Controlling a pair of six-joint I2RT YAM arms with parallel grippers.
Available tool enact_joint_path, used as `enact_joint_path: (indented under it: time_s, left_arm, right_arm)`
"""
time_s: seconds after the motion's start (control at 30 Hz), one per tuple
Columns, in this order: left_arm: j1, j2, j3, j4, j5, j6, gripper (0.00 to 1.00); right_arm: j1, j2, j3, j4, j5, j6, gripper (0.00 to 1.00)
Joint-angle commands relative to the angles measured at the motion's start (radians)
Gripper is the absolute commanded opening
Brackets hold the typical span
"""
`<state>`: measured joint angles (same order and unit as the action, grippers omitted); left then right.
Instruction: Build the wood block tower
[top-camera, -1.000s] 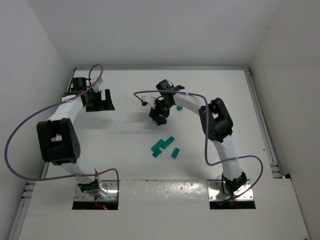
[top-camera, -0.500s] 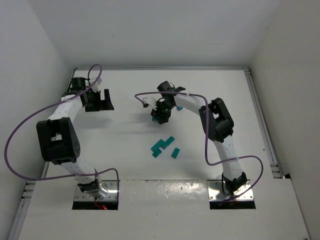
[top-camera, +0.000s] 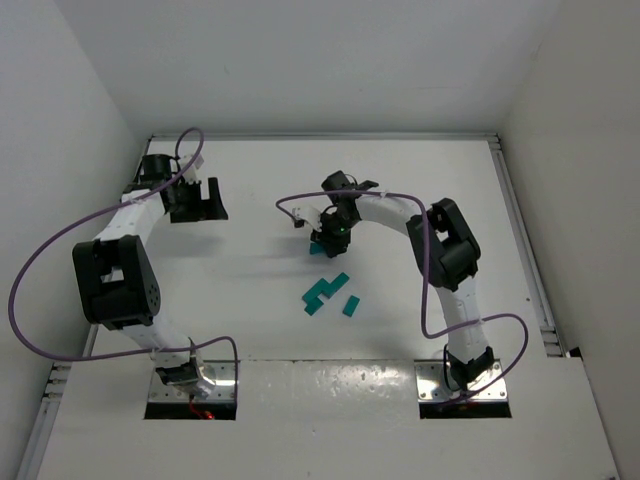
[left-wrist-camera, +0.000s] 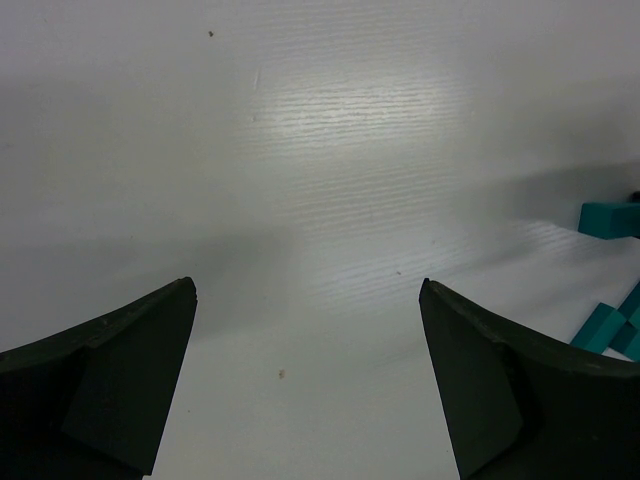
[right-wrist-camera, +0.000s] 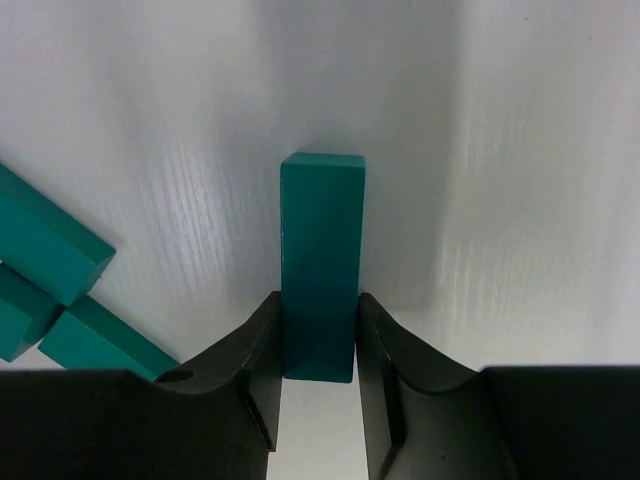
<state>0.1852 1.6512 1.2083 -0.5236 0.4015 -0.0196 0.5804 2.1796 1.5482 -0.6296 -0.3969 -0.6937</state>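
Note:
My right gripper (top-camera: 332, 237) (right-wrist-camera: 318, 300) is shut on a teal-green bar block (right-wrist-camera: 322, 240), held by its near end just over the table. Its teal end shows below the fingers in the top view (top-camera: 322, 248). A loose cluster of wood blocks (top-camera: 325, 290) lies nearer the bases, with one separate block (top-camera: 350, 306) beside it. Parts of the cluster show at the left of the right wrist view (right-wrist-camera: 50, 250). My left gripper (top-camera: 200, 200) (left-wrist-camera: 305, 290) is open and empty at the far left. No upright tower shows in any view.
White walls (top-camera: 90, 100) enclose the white table on three sides. In the left wrist view the held block (left-wrist-camera: 608, 218) and the edge of the cluster (left-wrist-camera: 605, 325) sit at the right border. Purple cables (top-camera: 40, 250) loop beside both arms.
My right gripper has moved a little toward the near side with the bar block. A teal block that lay beside the right arm at the back no longer shows. The left arm is still.

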Motion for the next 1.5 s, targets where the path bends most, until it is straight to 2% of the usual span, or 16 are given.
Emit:
enact_joint_path:
  time_s: [0.0,0.3,0.37,0.4,0.5,0.6,0.67,0.8,0.93,0.97,1.13,1.27,1.47]
  left_arm:
    - [0.011,-0.048,0.01,0.02,0.026,0.0,1.0]
    - [0.011,-0.039,0.01,0.02,0.026,0.0,1.0]
    - [0.011,-0.039,0.01,0.02,0.036,0.0,1.0]
    - [0.011,-0.039,0.01,0.02,0.036,0.0,1.0]
    - [0.011,-0.039,0.01,0.02,0.036,0.0,1.0]
    - [0.011,-0.039,0.01,0.02,0.036,0.009,1.0]
    - [0.011,-0.048,0.02,0.02,0.026,0.009,1.0]
    - [0.011,-0.094,0.02,0.011,0.014,0.03,1.0]
    - [0.011,-0.148,-0.003,0.002,0.036,0.069,1.0]
    - [0.011,-0.174,-0.003,0.002,0.036,0.069,1.0]
    - [0.011,-0.238,-0.065,0.002,0.068,0.098,1.0]
    - [0.011,-0.3,-0.114,0.002,0.1,0.098,1.0]
    - [0.011,-0.383,-0.139,0.002,0.109,0.13,1.0]
  right_arm:
    - [0.004,-0.04,0.001,0.002,-0.025,-0.072,0.31]
    - [0.006,-0.024,0.024,-0.01,-0.014,-0.099,0.3]
    - [0.001,-0.024,0.029,-0.022,-0.008,-0.093,0.37]
    - [0.004,-0.026,0.027,-0.019,-0.005,-0.084,0.47]
    - [0.006,-0.04,0.026,-0.016,0.009,-0.052,0.63]
    - [0.004,-0.07,0.026,-0.006,0.02,-0.01,0.73]
    - [0.004,-0.109,0.023,0.002,0.018,-0.003,0.75]
    - [-0.002,-0.213,0.026,-0.021,-0.017,-0.013,0.75]
    - [-0.005,-0.303,0.018,-0.09,-0.06,-0.042,0.62]
    - [0.001,-0.34,0.015,-0.108,-0.11,-0.049,0.6]
    - [0.073,-0.386,-0.056,-0.206,-0.154,-0.127,0.46]
    - [0.117,-0.394,-0.141,-0.199,-0.168,-0.182,0.44]
    - [0.145,-0.337,-0.157,-0.228,-0.272,-0.302,0.44]
